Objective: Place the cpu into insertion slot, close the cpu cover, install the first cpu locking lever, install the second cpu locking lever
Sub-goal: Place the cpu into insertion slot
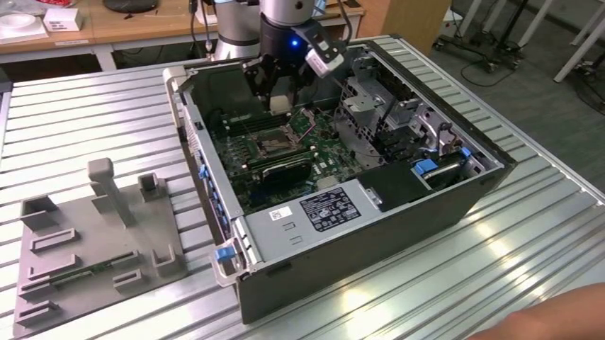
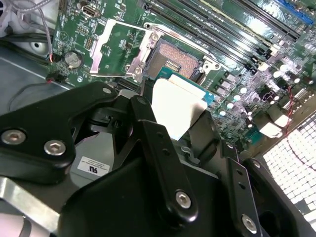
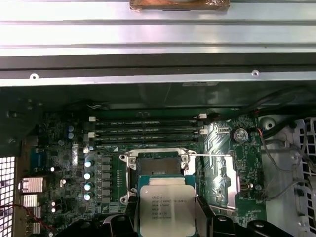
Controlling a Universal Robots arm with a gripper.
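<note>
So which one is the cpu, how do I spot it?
Look inside the open computer case, above the green motherboard. The gripper holds the cpu near the insertion slot. It is the flat square with a dull silver top; the slot's centre is dark.

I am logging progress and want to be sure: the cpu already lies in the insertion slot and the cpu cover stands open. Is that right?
Not quite. In the first wrist view the cpu is held in the gripper, outside the insertion slot, which is empty. The cpu cover does stand open.
</note>
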